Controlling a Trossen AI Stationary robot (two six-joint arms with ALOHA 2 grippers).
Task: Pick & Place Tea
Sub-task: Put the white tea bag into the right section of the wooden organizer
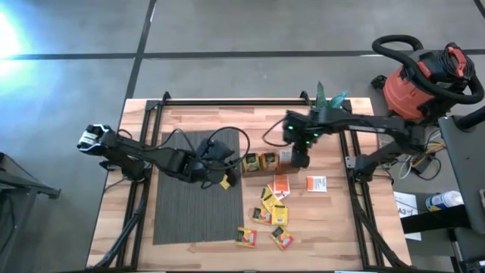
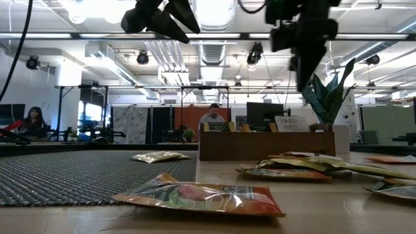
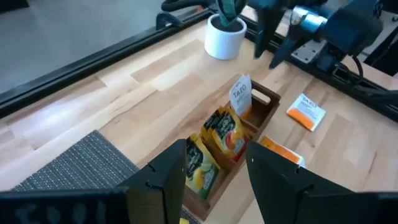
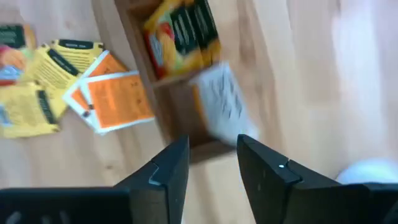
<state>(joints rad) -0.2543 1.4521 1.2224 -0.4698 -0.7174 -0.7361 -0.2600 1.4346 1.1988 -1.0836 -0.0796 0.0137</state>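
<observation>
Right hand (image 1: 301, 161) above the wooden tray (image 1: 267, 161), fingers parted, a white sachet (image 4: 222, 102) released into the end compartment; next call: fetch another sachet from the table (image 1: 333, 220). Left hand (image 1: 225, 176) open, empty

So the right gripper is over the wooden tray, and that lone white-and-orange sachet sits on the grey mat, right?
Not quite. The right gripper is over the wooden tray, but the lone white-and-orange sachet lies on the bare wood of the table, on the far side of the tray from the grey mat. The high view shows it.
</observation>
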